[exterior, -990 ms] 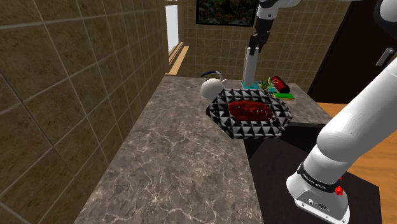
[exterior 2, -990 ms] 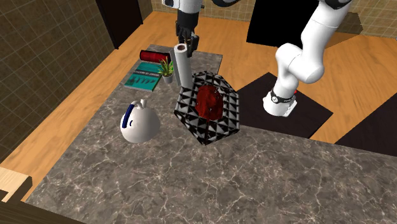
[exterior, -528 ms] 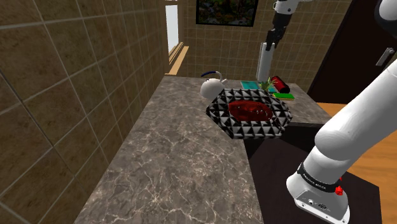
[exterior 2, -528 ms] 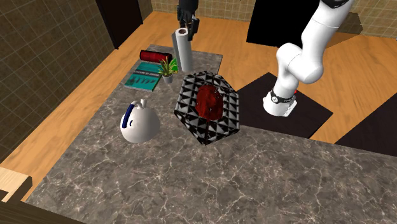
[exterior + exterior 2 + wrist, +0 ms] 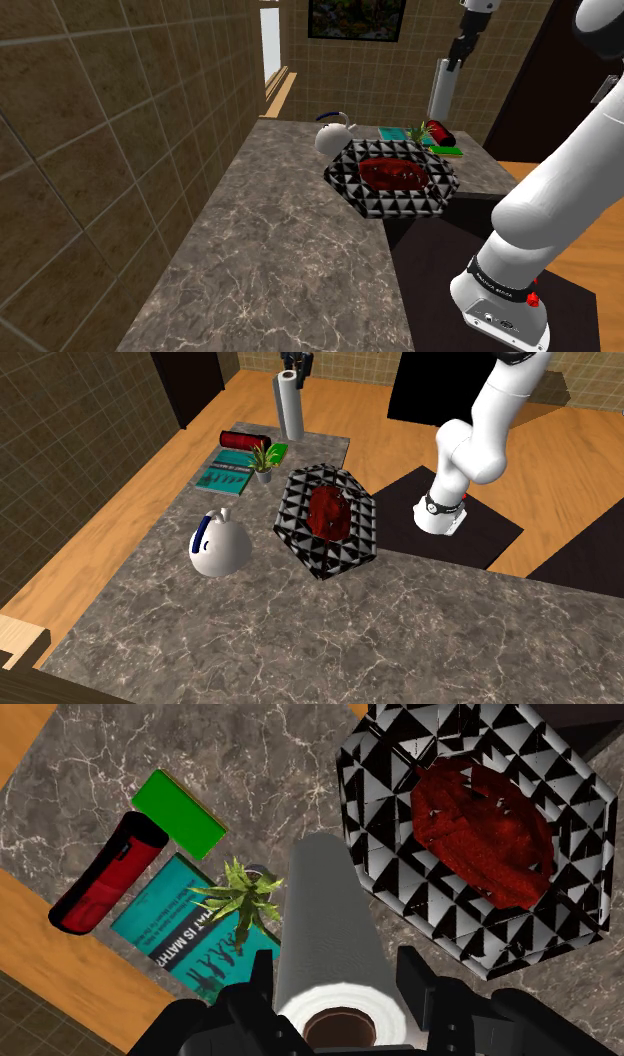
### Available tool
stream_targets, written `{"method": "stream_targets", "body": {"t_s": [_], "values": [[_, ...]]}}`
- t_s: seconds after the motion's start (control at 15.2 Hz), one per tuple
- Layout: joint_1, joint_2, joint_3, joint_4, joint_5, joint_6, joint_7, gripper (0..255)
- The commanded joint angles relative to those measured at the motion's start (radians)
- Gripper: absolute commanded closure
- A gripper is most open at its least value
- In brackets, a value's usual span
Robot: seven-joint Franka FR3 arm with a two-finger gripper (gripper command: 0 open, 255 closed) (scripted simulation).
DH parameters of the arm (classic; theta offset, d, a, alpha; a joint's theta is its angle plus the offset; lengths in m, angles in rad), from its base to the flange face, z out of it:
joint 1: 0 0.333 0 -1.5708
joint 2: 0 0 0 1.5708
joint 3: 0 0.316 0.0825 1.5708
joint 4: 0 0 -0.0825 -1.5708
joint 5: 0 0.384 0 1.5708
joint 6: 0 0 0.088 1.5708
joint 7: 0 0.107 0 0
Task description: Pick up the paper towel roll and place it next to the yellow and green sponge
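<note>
Paper towel roll [image 5: 325, 924] (in tool [image 5: 338, 979]) aloft; plant [image 5: 238, 899] beside sponge [image 5: 180, 812].

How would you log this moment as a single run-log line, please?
gripper: shut on paper towel roll | roll: upright, lifted off counter | sponge: on counter by potted plant | placement: not yet done

Grey paper towel roll [image 5: 325, 924], green sponge [image 5: 180, 812], red cylinder [image 5: 108, 886], teal book [image 5: 165, 932], black-and-white triangle-patterned tray [image 5: 372, 804].

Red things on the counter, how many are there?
2: a red cylinder lying beside the teal book, and a dark red lump in the black-and-white bowl. The roll may hide more.
</note>
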Motion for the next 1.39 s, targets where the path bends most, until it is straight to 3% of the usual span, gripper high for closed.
{"method": "stream_targets", "body": {"t_s": [0.0,0.53,0.92,1.32], "values": [[-0.021,0.037,-0.035,0.057,0.021,-0.024,-0.06,255],[-0.153,0.232,-0.163,0.332,0.158,-0.146,-0.301,255],[-0.357,0.46,-0.214,0.66,0.333,-0.301,-0.463,255],[-0.295,0.386,-0.212,0.473,0.277,-0.177,-0.456,255]]}}
